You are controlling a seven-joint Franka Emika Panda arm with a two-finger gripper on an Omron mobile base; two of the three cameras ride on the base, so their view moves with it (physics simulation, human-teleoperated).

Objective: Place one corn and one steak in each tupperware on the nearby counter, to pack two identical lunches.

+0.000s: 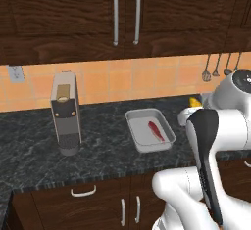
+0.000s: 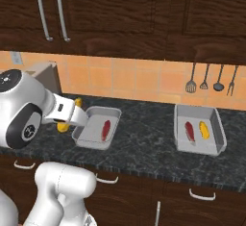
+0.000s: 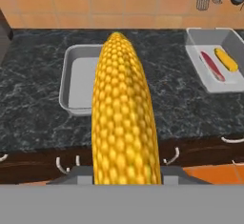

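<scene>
Here, at the far left of the desk (image 1: 98,146) in the left base view, a grey coffee machine (image 1: 65,114) stands upright against the orange tiled wall (image 1: 122,82). Right of it lies the near tupperware (image 1: 150,129), a shallow light-grey tray holding one steak (image 1: 156,130), a flat red strip resting toward its right half. No cob lies in this tray.

Further right, the white arm (image 1: 215,126) rises and carries the held corn (image 3: 124,118). In the hand view this yellow cob stands lengthwise between the fingers of the hand (image 3: 125,173), which is closed on it near its lower end; its tip points toward the near tray's rim. From the right base view the hand (image 2: 72,119) hovers just beside the left edge of that tray, with yellow showing above and below it, above the desk and not inside the tray.

Well apart to the right sits the far tupperware (image 2: 200,129), touching nothing else. Inside it a second steak (image 2: 189,131) lies on the left and a second corn (image 2: 205,130) just beside it on the right, both roughly parallel. On the wall above, four dark utensils (image 2: 211,78) hang in a row. Dark brown cabinet doors (image 2: 120,191) with curved silver handles run beneath the desk.
</scene>
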